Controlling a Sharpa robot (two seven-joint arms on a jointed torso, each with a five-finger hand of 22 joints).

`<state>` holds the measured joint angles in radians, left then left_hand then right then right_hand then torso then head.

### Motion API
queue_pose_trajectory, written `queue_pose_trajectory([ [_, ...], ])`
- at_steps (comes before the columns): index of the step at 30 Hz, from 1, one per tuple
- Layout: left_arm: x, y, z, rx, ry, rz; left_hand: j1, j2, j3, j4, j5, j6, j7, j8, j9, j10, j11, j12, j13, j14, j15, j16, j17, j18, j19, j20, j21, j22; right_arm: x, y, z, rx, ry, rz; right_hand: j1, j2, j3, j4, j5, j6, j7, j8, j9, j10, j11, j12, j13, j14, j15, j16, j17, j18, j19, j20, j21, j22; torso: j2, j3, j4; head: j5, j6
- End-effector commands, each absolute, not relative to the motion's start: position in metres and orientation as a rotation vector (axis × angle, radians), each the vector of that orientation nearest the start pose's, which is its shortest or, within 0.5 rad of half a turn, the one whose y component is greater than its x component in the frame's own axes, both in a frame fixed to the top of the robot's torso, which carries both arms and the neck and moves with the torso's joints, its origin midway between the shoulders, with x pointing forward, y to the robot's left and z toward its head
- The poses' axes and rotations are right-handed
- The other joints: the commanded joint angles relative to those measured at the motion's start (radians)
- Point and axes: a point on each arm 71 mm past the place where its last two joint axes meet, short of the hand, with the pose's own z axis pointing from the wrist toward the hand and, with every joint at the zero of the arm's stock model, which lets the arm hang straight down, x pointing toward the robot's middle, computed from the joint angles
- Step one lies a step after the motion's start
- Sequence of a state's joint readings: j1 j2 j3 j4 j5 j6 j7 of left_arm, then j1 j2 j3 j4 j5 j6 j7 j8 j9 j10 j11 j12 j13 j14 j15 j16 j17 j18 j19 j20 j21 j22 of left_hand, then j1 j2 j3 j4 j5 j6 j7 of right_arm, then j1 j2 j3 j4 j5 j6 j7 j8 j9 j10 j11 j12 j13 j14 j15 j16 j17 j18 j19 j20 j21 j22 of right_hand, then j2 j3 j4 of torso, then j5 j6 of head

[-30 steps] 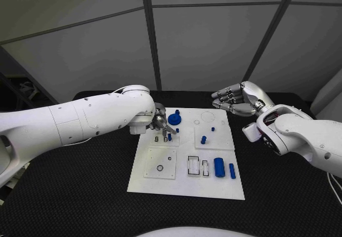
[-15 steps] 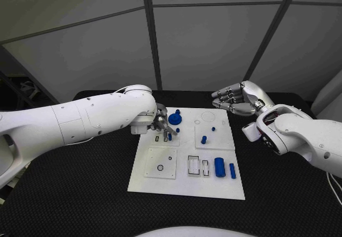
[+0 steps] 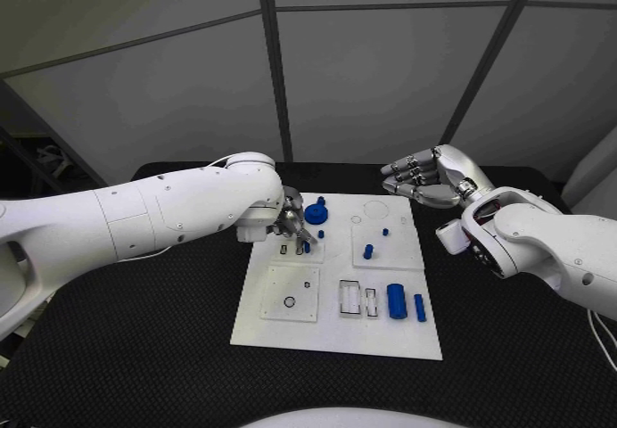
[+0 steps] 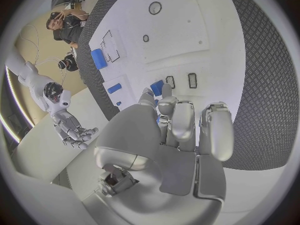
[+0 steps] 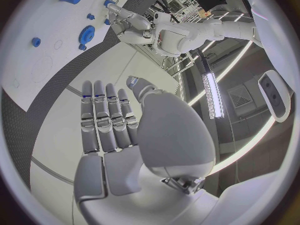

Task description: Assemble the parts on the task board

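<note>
The left hand [image 3: 291,225] at the task board [image 3: 337,330], toward 10 o'clock, seems to pinch a small blue part [image 4: 157,87]. The right hand [image 3: 424,178] hovers empty, fingers curled.

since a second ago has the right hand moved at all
No. In the head view the right hand hangs curled beyond the far right corner of the task board, at the same spot against that corner as before.

Left robot hand [image 4: 178,130] pinches blue part [image 4: 157,87] over task board [image 4: 187,30].
</note>
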<state>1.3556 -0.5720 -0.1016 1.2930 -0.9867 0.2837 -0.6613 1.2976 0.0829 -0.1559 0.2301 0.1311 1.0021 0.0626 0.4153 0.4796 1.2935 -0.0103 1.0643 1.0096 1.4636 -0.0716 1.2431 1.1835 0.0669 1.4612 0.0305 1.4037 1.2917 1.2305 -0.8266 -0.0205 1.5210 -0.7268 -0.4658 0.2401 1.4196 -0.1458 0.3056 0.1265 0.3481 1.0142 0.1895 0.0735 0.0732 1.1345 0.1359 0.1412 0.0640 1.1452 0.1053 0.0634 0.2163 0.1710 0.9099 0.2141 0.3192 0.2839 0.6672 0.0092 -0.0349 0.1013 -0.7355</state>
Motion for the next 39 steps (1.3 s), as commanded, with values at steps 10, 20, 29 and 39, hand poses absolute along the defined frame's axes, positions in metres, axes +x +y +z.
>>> queue_pose_trajectory([
  [10,0.525,0.15,-0.19,-0.138,2.431,-0.321,0.148,0.054,0.137,-0.095,0.009,-0.039,-0.008,-0.006,0.012,-0.032,-0.01,-0.044,-0.032,0.02,-0.012,-0.004,-0.001,-0.01,0.014,-0.006,-0.007,0.003,0.497,-0.197,-0.147,0.409,1.444,1.179,-0.007,0.004,0.001,-0.011,0.019,0.001,0.009,-0.004,0.001,0.001,0.003,-0.004,-0.002,-0.003,0.001,0.001,-0.008,0.012,0.015,0.001,-0.015,-0.009,0.0,-0.0002,0.0003,0.002,-0.004],
  [20,0.523,0.155,-0.189,-0.217,2.429,-0.383,0.003,-0.145,0.703,-0.149,0.013,-0.052,0.008,0.017,0.069,-0.03,0.004,-0.104,-0.089,0.02,-0.004,-0.005,0.0,-0.01,0.014,0.001,-0.012,0.013,0.499,-0.199,-0.148,0.412,1.447,1.171,-0.008,0.003,0.002,-0.011,0.024,0.0,0.01,-0.005,0.001,0.0,0.004,-0.004,-0.002,-0.003,0.001,0.0,-0.01,0.012,0.017,0.001,-0.018,-0.012,0.0,-0.0005,0.0021,0.002,-0.005],
  [29,0.518,0.171,-0.185,-0.328,2.368,-0.434,-0.066,-0.192,0.829,-0.207,0.038,-0.054,0.002,0.049,0.11,-0.018,-0.004,-0.098,-0.086,0.021,-0.006,-0.003,0.002,-0.011,0.016,-0.001,-0.013,0.02,0.501,-0.201,-0.149,0.416,1.45,1.164,-0.009,0.002,0.001,-0.011,0.025,0.0,0.011,-0.005,0.001,0.0,0.005,-0.005,-0.002,-0.003,0.002,0.0,-0.011,0.011,0.018,0.001,-0.02,-0.013,0.001,0.0,0.0026,0.006,-0.004],
  [39,0.508,0.185,-0.181,-0.419,2.243,-0.467,-0.131,-0.233,0.909,-0.251,0.166,-0.046,-0.006,0.093,0.151,0.0,-0.012,-0.097,-0.092,0.022,-0.013,-0.002,0.005,-0.012,0.022,-0.008,-0.009,0.031,0.502,-0.202,-0.15,0.419,1.454,1.157,-0.013,0.001,0.0,-0.01,0.026,-0.002,0.012,-0.006,0.0,-0.001,0.006,-0.005,-0.002,-0.003,0.002,0.0,-0.014,0.011,0.02,0.002,-0.023,-0.016,0.001,0.0005,0.0045,0.013,-0.007],
])
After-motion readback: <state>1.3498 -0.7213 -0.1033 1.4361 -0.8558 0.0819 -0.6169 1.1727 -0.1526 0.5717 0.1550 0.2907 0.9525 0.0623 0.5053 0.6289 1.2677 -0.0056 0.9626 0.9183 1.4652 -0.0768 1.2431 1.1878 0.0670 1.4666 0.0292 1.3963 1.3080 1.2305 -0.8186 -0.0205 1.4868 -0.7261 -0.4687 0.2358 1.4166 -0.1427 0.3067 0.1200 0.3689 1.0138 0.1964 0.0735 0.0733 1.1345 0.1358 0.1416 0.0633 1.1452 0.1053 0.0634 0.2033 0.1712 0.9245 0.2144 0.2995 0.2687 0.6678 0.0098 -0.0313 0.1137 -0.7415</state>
